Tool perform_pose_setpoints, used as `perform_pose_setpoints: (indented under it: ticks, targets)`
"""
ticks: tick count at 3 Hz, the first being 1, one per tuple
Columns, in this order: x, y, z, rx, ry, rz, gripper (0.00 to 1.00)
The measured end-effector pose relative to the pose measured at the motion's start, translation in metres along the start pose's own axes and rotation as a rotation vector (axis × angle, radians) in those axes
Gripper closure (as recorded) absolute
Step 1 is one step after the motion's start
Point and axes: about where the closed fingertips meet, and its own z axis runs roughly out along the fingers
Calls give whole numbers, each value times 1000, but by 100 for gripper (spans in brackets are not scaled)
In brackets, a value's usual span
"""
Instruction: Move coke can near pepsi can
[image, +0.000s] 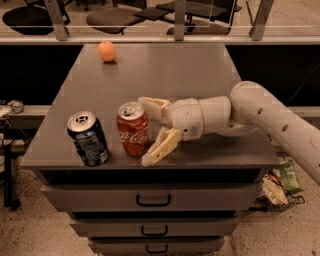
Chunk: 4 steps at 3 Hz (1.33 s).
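The coke can (132, 129), red with white script, stands upright on the grey cabinet top (165, 75) near its front edge. The pepsi can (88, 138), dark blue, stands upright just left of it with a small gap between them. My gripper (145, 131) reaches in from the right at the coke can's right side. Its fingers (159, 146) are spread open wider than the can, one behind it and one in front, and do not press on it.
An orange ball (107, 51) lies at the back left of the cabinet top. Drawers (152, 199) are below the front edge. A railing and chairs stand behind. A basket of snack bags (280, 185) sits on the floor at right.
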Motion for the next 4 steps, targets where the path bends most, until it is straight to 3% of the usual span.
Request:
perform_pose_setpoints:
  ticks: [1,2,3,4]
  targets:
    - [0,0,0,0,-1,2,0]
    - [-25,-11,-28,50,55,-53,0]
    - [-82,-27,-79,130,184,-157,0]
    - [-114,-39,-105,190,176,-214,0]
